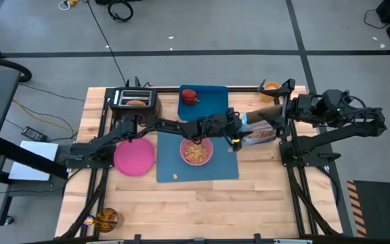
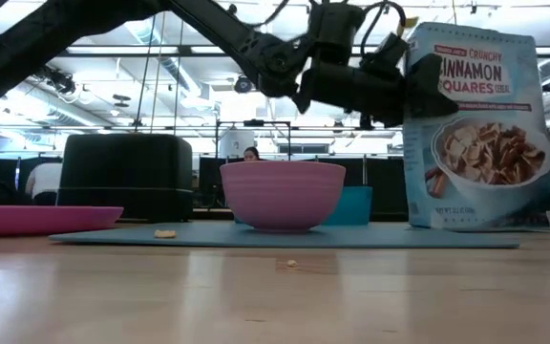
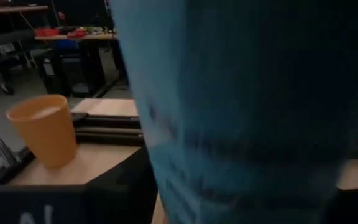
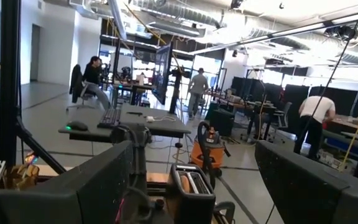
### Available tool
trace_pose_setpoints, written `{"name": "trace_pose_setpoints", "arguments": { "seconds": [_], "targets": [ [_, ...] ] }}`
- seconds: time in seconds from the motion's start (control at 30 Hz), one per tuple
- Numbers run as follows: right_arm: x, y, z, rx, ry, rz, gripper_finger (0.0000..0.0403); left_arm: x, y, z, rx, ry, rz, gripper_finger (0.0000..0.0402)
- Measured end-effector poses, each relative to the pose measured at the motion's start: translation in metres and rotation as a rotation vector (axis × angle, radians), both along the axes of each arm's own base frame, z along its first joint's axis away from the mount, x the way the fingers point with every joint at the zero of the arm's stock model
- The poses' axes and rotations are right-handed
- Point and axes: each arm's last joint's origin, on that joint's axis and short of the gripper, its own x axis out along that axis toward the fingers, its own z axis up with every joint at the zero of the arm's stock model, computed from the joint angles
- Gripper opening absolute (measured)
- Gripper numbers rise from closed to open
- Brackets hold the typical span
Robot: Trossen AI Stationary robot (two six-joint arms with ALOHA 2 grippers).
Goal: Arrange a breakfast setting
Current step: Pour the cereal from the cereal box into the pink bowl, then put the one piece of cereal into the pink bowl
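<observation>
A pink bowl (image 1: 196,150) full of cereal stands on the large blue mat (image 1: 212,169); it also shows in the low view (image 2: 282,194). A pink plate (image 1: 134,156) lies left of the mat. A toast slice (image 1: 135,103) sits in the black toaster. A red apple (image 1: 189,95) lies on the smaller blue tray. An orange cup (image 1: 271,86) stands at the far right edge. My left gripper (image 1: 237,130) is opening on a cereal bag (image 2: 485,124) right of the bowl. My right gripper (image 1: 281,105) hangs open above the table's far right. No spoon shows. My left gripper is letting go of the cereal bag at its upper part, at the edge facing the bowl (image 2: 426,81). The fingers come level from the table's left. The bag stands upright, its bottom (image 2: 480,225) down at table level right of the mat. The bag hides the fingertips in the left wrist view.
The black toaster (image 1: 134,100) stands at the far left and the smaller blue tray (image 1: 208,102) beside it. Loose cereal pieces lie on the mat (image 1: 176,176). An amber object (image 1: 105,218) sits at the near left corner. People stand in the room behind.
</observation>
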Motion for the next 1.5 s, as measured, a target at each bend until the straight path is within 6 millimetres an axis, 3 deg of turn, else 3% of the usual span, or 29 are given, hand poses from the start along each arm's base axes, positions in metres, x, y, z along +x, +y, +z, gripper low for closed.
{"name": "trace_pose_setpoints", "arguments": {
  "seconds": [0.4,0.83,0.97,1.17,1.33,1.5],
  "targets": [
    [-0.006,-0.001,0.001,-0.005,-0.011,-0.001,0.0348,-0.023,-0.006,0.036,0.016,0.240,0.011,0.0272],
    [-0.005,-0.001,0.001,-0.009,-0.006,-0.002,0.0348,-0.069,-0.022,0.078,0.040,0.539,0.030,0.0277],
    [-0.005,0.000,-0.001,-0.023,0.018,-0.001,0.0348,-0.102,-0.051,0.110,0.008,0.640,0.006,0.0276],
    [-0.003,0.003,-0.009,-0.061,0.096,0.024,0.0348,-0.147,-0.128,0.127,0.016,0.791,-0.010,0.0266],
    [0.016,0.014,-0.024,-0.085,0.179,0.111,0.0348,-0.171,-0.184,0.105,-0.020,0.883,-0.005,0.0261],
    [0.032,0.030,-0.034,-0.091,0.242,0.190,0.0348,-0.192,-0.200,0.052,-0.134,0.996,0.107,0.0260]
  ]
}}
